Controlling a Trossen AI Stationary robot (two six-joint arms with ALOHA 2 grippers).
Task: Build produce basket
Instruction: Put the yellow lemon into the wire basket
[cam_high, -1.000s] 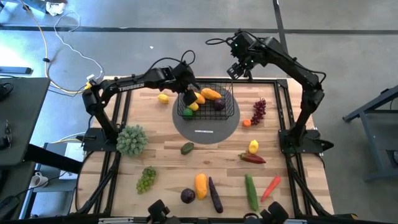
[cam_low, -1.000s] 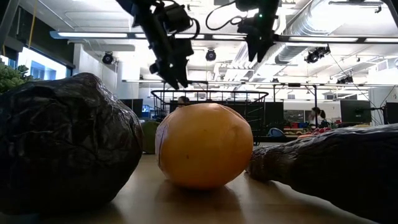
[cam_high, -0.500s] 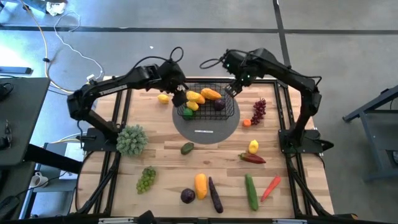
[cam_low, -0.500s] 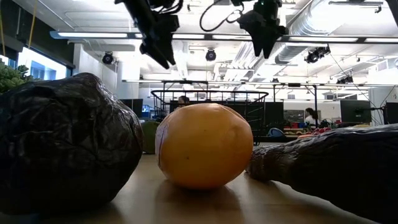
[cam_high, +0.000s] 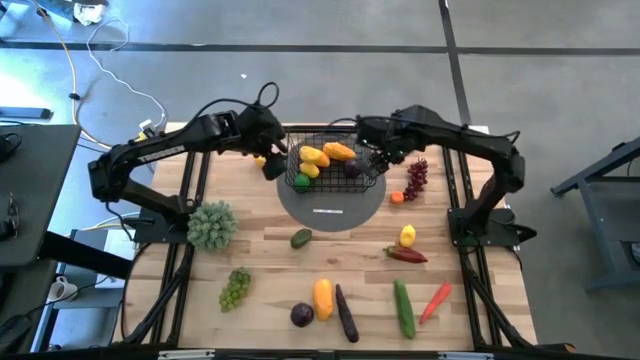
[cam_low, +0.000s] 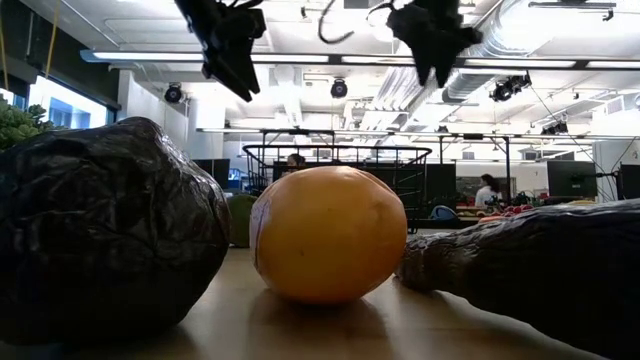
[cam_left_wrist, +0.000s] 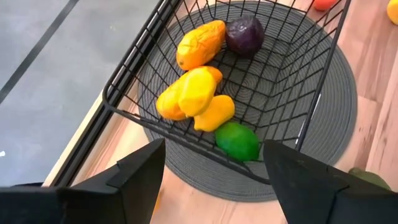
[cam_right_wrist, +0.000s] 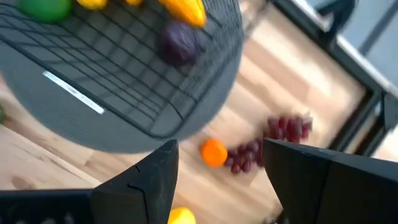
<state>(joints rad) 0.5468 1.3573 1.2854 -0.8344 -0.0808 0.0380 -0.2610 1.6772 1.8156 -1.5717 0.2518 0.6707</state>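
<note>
Both sets of jaws stand apart and empty, flanking the basket at the far end of the table.

We read the job as partly done. Starting at the near edge, lots of produce waits on the bare wood: a dark purple lump (cam_high: 301, 315), a smooth orange-yellow fruit (cam_high: 322, 298), a slim aubergine (cam_high: 346, 313), a cucumber (cam_high: 403, 307), knobbly green grapes (cam_high: 235, 288), a glossy red pepper (cam_high: 406, 255). Farther off, the black wire-grid basket (cam_high: 368, 180) sits on a round grey ribbed mat (cam_high: 330, 212), holding a few yellow and orange pieces, a lime-green one and a dark purple one. We see the left gripper (cam_high: 272, 163) just beside its left rim, the right gripper (cam_high: 390, 155) at its right.
</note>
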